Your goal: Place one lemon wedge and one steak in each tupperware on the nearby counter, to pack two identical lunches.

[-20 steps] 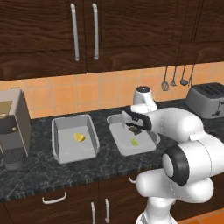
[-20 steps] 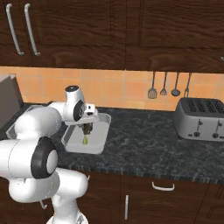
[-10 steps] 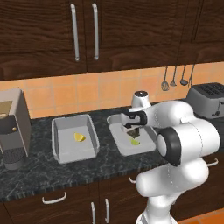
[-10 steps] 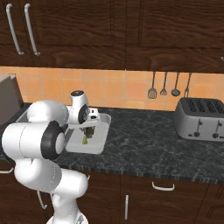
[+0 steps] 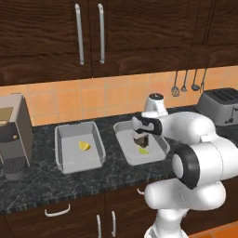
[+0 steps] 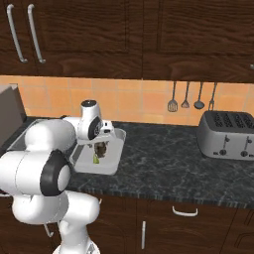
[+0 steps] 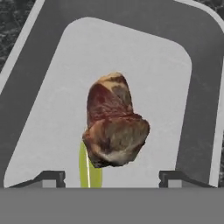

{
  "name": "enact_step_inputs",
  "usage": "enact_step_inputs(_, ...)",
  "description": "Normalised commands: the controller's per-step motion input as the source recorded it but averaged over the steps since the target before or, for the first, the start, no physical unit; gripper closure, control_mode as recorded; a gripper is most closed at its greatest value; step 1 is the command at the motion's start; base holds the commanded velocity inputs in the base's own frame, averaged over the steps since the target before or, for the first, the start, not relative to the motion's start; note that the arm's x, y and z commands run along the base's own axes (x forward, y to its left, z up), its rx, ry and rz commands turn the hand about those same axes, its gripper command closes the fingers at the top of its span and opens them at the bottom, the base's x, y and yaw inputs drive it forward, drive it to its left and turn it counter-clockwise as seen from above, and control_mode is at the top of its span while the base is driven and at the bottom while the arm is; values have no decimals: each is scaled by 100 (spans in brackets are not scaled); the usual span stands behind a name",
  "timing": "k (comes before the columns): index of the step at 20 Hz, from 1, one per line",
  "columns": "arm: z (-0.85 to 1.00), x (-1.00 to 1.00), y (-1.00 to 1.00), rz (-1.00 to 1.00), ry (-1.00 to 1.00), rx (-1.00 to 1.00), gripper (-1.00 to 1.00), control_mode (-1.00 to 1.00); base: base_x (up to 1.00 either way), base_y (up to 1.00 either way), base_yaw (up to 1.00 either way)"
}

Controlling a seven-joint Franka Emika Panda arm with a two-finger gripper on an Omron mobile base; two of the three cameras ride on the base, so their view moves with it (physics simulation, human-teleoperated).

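The gripper (image 7: 112, 177) is standing released over the right tupperware (image 5: 157, 139), its jaws clear of the steak (image 7: 114, 127); a lemon wedge (image 7: 89, 168) is lying beneath.

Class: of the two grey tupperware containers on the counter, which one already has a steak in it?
The right-hand tupperware, under the gripper: it holds the steak beside a lemon wedge. The left tupperware holds a lemon wedge alone.

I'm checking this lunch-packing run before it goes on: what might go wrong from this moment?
The steak is below the open gripper fingers in the right tupperware; it lies against its lemon wedge. The left tupperware holds only a lemon wedge, so the lunches may end unequal. The hand sits low above the tray; moving away could nudge its wall.
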Motion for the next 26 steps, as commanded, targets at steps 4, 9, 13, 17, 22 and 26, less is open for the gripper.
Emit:
enact_step_inputs(4,39,-78,0,2,-12,2,-100,-100,0,0,0)
enact_step_inputs(9,29,-96,-1,0,-9,7,-100,-100,0,0,0)
enact_step_inputs(13,43,-80,0,0,-4,13,-100,-100,0,0,0)
enact_step_inputs(17,53,-64,19,-5,-1,9,-100,-100,0,0,0)
enact_step_inputs(22,49,-67,3,-6,-3,5,-100,-100,0,0,0)
enact_step_inputs(26,-10,-6,18,2,5,-6,-100,-100,0,0,0)
